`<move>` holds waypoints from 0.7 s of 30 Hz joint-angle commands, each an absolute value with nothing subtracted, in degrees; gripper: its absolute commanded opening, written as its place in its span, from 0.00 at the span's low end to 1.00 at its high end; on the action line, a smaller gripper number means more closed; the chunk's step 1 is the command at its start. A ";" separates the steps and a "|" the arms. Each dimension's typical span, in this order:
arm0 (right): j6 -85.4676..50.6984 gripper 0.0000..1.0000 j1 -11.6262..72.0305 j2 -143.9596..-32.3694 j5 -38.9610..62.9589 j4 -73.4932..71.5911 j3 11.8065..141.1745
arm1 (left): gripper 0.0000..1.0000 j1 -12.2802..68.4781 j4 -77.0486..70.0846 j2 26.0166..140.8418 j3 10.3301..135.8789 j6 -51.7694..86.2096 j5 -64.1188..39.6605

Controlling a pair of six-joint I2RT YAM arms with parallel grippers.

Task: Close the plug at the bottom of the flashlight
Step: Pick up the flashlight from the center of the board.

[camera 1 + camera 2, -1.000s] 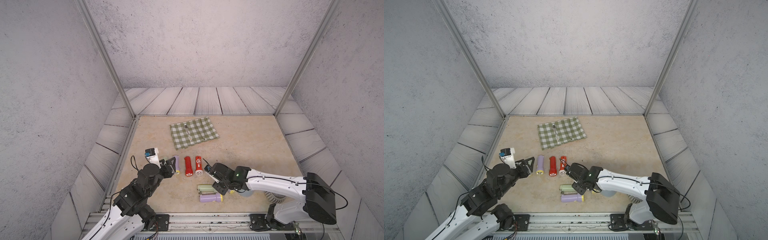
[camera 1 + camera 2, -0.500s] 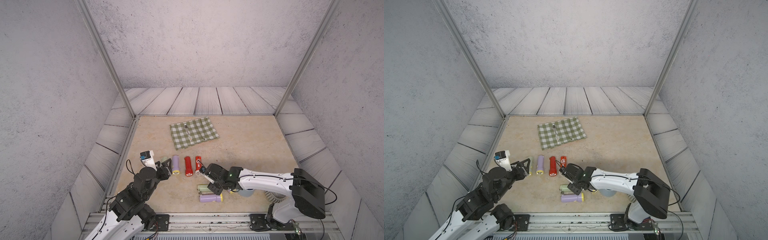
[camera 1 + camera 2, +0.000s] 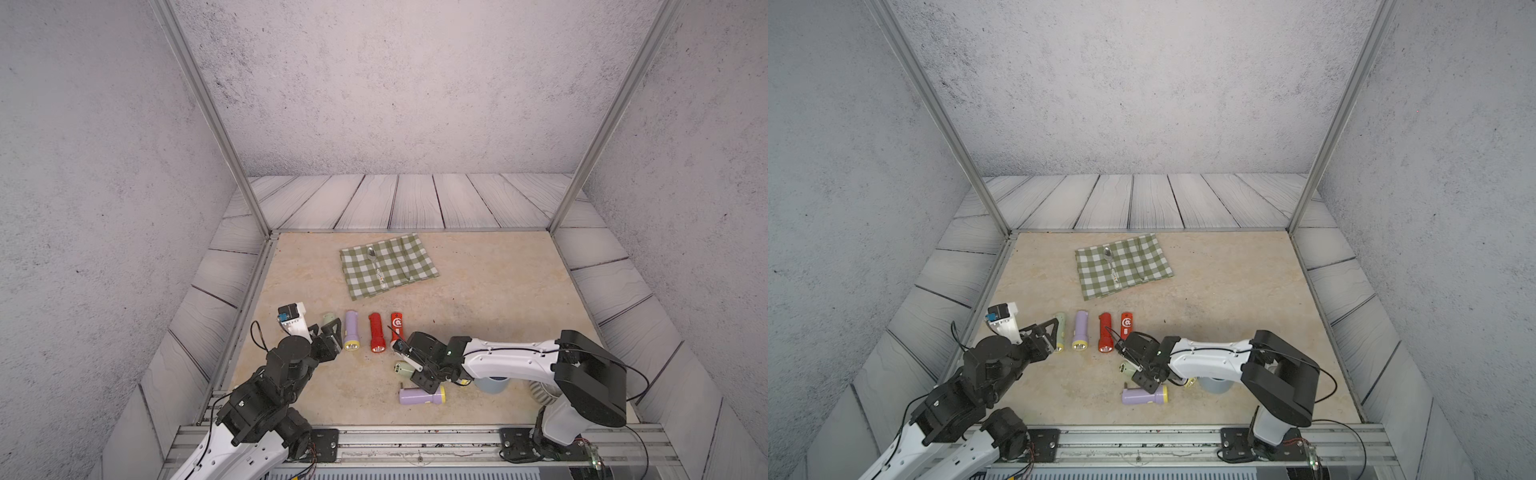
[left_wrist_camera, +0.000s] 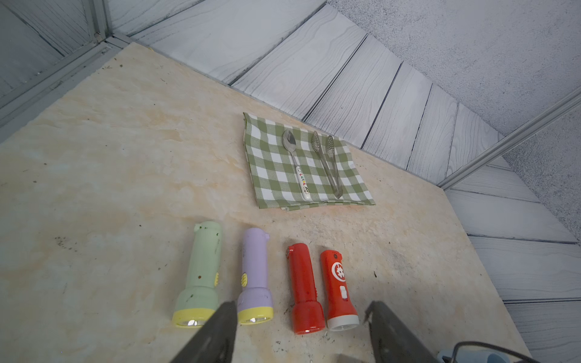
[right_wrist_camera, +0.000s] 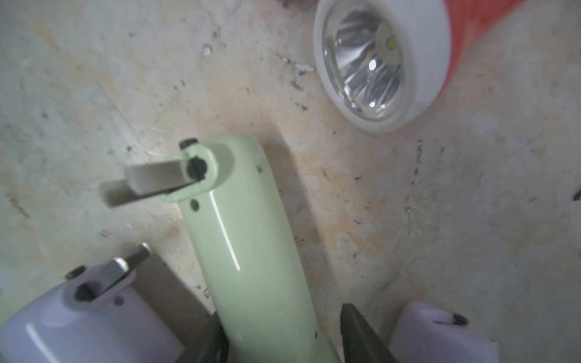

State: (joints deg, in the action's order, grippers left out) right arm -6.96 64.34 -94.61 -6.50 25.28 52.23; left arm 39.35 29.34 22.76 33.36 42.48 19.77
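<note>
A pale green flashlight [image 5: 251,235] lies on the tabletop with its plug [image 5: 157,179] folded out sideways at the tail end. My right gripper [image 5: 279,311] stands open astride its body. One finger touches the flashlight and a gap shows at the other. In both top views this gripper [image 3: 417,372] [image 3: 1142,374] covers most of the green flashlight [image 3: 400,368]. My left gripper [image 4: 301,305] [image 3: 330,334] is open and empty, hovering at the lens ends of a row of flashlights.
The row holds a green [image 4: 201,270], a purple [image 4: 254,273], a red [image 4: 303,286] and a red-and-white flashlight [image 4: 338,286]. Another purple flashlight [image 3: 419,395] with its plug out [image 5: 125,264] lies beside the right gripper. A checked cloth [image 3: 388,266] with cutlery lies farther back. A grey cup [image 3: 490,380] sits under the right arm.
My right gripper has slid leftward along the green flashlight toward its tail. The left gripper has drawn slightly left and back from the row.
</note>
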 commanded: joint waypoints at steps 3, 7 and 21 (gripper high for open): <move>-5.86 0.54 64.66 -97.00 -8.73 24.36 54.11 | 0.70 38.84 29.67 22.93 33.16 42.36 20.74; -5.02 0.51 64.61 -98.15 -8.88 23.06 54.64 | 0.70 38.72 29.30 23.36 32.99 42.37 20.66; -4.27 0.09 64.66 -96.28 -11.75 23.02 54.76 | 0.70 38.50 29.82 23.06 33.84 42.14 21.17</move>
State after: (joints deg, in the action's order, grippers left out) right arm -4.32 64.40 -97.91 -9.78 22.11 55.24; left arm 39.00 29.43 23.90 33.36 42.46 20.08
